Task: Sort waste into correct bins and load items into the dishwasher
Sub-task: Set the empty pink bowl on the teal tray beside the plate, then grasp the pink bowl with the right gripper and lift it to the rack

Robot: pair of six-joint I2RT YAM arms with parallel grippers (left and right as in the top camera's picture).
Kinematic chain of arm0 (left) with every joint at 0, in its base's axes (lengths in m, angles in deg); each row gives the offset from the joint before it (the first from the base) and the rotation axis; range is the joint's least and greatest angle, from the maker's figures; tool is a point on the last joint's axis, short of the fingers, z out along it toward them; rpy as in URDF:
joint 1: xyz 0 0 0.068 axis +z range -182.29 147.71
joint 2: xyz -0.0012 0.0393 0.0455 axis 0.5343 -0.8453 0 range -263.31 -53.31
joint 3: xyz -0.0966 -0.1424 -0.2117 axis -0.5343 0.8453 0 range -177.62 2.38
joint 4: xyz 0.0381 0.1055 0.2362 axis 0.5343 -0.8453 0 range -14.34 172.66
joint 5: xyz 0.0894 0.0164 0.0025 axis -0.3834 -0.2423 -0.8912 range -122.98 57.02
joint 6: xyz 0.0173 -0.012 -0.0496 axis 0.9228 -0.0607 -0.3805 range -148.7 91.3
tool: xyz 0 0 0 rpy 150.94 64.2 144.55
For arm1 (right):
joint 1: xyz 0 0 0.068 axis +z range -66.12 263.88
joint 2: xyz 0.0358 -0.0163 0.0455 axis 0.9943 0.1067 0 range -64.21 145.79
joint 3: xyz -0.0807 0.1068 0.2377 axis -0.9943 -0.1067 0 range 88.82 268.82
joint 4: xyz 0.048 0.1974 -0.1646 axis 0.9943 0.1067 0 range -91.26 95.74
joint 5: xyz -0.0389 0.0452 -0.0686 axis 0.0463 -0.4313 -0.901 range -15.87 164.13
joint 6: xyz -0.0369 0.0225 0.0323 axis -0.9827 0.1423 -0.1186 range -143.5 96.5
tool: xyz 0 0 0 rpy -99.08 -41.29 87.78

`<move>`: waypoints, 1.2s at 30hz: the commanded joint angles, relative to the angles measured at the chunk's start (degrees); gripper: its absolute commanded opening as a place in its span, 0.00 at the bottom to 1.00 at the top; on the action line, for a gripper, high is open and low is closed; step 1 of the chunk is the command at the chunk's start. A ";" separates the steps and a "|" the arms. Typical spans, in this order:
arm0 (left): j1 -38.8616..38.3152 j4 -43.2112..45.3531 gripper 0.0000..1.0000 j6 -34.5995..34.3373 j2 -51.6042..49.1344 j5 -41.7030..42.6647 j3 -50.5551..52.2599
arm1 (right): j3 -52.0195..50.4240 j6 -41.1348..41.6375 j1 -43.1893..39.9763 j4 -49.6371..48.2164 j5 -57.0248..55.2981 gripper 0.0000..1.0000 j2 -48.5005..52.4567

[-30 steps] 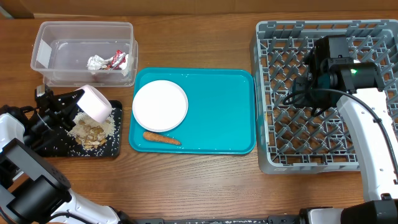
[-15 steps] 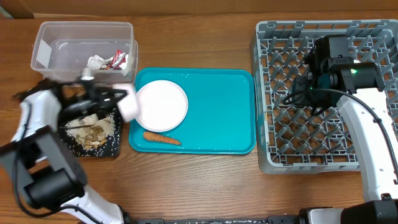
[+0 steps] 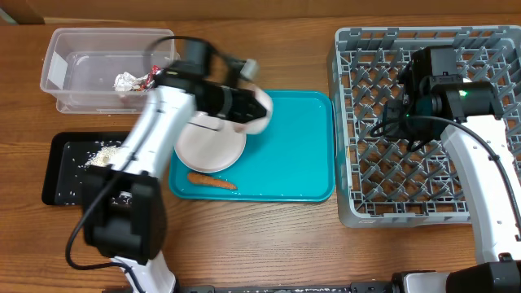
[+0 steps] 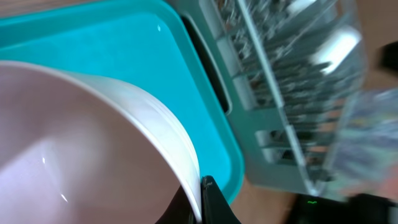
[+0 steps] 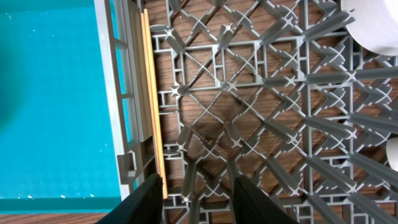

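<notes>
Overhead looks straight down on the whole table [image 3: 269, 244]. Left wrist, tight on the white bowl [image 4: 74, 149], faces right toward the grey rack [image 4: 280, 99]. Right wrist looks closely down into that same rack.

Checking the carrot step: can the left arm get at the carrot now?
Probably not yet: the carrot lies uncovered on the teal tray, but the left tool is shut on the white bowl, so it must unload first.

I'm seeing a brown wooden table [image 3: 269, 236] filling the overhead frame, soft even light falling across its grain.
</notes>
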 commanded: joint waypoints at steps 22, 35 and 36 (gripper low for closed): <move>-17.27 -4.33 0.15 -5.27 -4.55 -37.00 -5.68 | 1.03 0.37 -0.11 -0.33 0.31 0.40 -0.20; -0.85 -22.69 0.50 -12.41 9.64 -40.22 -15.45 | 1.03 0.39 2.49 -15.67 20.55 0.52 0.04; 1.44 -23.85 0.50 -12.96 10.64 -40.19 -15.45 | 1.03 0.39 3.58 -16.55 20.55 0.53 0.31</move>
